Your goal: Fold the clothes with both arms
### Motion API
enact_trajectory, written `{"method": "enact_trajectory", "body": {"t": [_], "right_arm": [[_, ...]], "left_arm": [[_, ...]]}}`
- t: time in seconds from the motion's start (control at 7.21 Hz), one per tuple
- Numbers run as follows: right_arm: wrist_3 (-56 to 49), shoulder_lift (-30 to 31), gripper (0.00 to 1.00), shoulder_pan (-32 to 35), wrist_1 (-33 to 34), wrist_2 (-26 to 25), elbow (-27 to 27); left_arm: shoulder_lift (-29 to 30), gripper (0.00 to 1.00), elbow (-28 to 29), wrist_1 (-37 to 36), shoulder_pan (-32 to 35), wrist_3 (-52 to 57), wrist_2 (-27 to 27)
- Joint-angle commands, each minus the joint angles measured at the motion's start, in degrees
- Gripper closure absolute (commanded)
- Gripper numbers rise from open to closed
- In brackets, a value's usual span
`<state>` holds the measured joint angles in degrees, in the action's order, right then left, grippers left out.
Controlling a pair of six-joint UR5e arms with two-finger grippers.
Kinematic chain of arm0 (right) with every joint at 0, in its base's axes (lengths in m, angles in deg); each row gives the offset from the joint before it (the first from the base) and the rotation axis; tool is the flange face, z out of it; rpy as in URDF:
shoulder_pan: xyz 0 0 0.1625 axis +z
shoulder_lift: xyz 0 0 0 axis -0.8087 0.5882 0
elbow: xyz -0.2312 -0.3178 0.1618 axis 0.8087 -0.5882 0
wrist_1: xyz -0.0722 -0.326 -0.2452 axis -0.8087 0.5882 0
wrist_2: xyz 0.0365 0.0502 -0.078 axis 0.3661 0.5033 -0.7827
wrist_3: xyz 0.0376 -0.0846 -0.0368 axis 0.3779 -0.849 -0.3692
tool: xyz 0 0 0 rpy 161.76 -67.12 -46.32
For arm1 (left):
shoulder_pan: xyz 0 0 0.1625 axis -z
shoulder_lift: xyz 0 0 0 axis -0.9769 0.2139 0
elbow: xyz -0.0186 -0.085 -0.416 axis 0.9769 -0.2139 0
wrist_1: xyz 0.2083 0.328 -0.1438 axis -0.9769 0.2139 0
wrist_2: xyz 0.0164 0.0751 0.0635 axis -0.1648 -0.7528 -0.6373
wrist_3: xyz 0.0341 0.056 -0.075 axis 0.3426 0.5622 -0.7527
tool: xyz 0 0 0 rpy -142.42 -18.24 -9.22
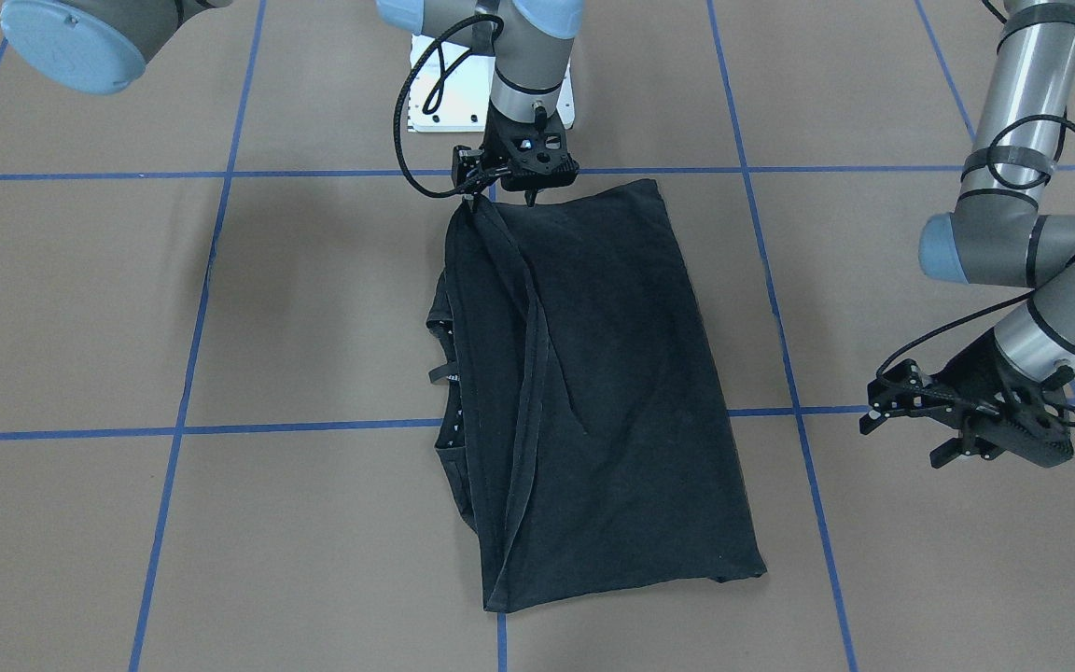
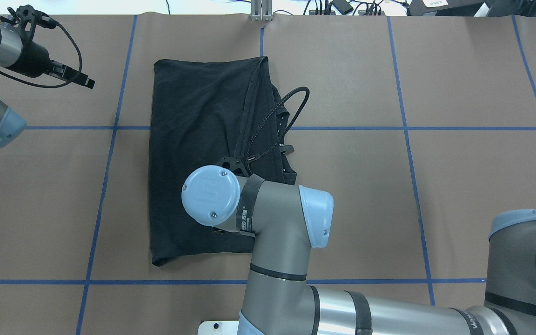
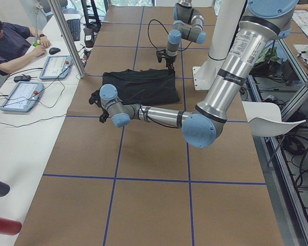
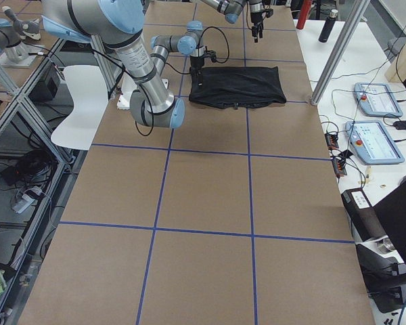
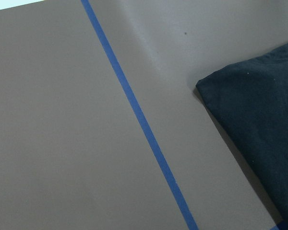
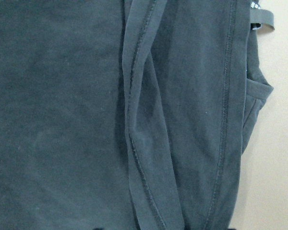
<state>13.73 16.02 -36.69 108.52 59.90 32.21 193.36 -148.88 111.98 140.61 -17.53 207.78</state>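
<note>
The black t-shirt (image 1: 612,373) lies folded lengthwise in the middle of the desk (image 1: 220,327). The right gripper (image 1: 519,187) stands at its near edge, by a raised hem; I cannot tell whether its fingers grip it. The left gripper (image 1: 901,441), its fingers spread open, is off the far left corner, apart from the cloth.

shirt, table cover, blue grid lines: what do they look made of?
T-shirt: soft matte black knit, likely cotton jersey; stitched hems, limp folds. Table cover: matte brown sheet, maybe paper; which, I cannot tell. Grid lines: blue tape by the look, thin flat strips on the cover.
</note>
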Motion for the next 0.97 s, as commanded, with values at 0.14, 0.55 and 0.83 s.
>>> {"method": "enact_trajectory", "body": {"t": [0.14,0.55,0.83], "right_arm": [[-15.68,0.71,0.07,2.31,-7.19,-0.31,0.15],[-38.01,0.63,0.01,1.79,-6.42,0.13,-1.6],[-51.48,0.72,0.06,0.92,-0.04,-1.62,-1.52]], "left_arm": [[-0.13,0.0,-0.08,0.0,-0.03,0.0,0.0],[-0.13,0.0,-0.08,0.0,-0.03,-0.26,0.0],[-0.13,0.0,-0.08,0.09,-0.03,-0.26,0.0]]}}
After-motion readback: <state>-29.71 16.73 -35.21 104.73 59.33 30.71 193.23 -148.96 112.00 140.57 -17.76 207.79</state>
